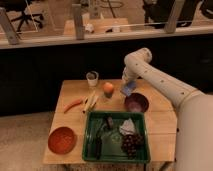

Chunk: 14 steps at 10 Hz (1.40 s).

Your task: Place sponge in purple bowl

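Note:
The blue-grey sponge [128, 90] hangs in my gripper [126, 86], just above the table's back right part. The gripper is shut on the sponge and points down from the white arm [150, 70], which reaches in from the right. The round dark purple bowl [136, 103] stands on the wooden table [75, 120], just in front and slightly right of the sponge. The sponge is beside the bowl's back rim, not over its middle.
An orange fruit [108, 88] sits left of the gripper, and a glass cup [92, 78] behind it. A carrot [73, 105] and pale sticks [91, 101] lie at the left. A green tray [100, 150] holds grapes [131, 143] and a whitish wedge [127, 126]. An orange-red bowl [62, 139] is at front left.

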### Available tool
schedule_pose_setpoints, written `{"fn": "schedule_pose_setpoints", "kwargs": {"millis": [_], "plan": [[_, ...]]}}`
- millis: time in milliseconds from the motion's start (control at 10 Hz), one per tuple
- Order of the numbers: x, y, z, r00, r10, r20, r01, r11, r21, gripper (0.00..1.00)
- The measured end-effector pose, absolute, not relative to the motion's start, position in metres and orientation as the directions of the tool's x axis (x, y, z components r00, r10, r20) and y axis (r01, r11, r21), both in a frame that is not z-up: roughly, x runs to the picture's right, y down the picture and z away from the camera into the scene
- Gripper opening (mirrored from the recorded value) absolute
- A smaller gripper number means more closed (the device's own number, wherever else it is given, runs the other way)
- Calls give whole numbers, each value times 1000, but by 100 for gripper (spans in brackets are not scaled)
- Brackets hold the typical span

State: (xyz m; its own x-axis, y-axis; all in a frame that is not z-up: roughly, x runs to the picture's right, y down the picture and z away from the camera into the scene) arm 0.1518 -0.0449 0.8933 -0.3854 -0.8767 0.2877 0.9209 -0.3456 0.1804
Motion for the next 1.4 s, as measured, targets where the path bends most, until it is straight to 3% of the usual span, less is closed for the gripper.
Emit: {"fn": "schedule_pose_setpoints", "kwargs": {"millis": [500, 600, 1000, 1200, 1400], "plan": [[181, -14, 886, -361, -867, 345, 932, -320, 171, 14], [186, -10, 886, -361, -864, 350, 932, -319, 174, 19], [192, 6, 888, -376, -856, 356, 923, -312, 224, 61], [194, 11, 887, -387, -849, 359, 918, -317, 239, 77], [196, 17, 884, -393, -845, 363, 914, -318, 252, 80]]}}
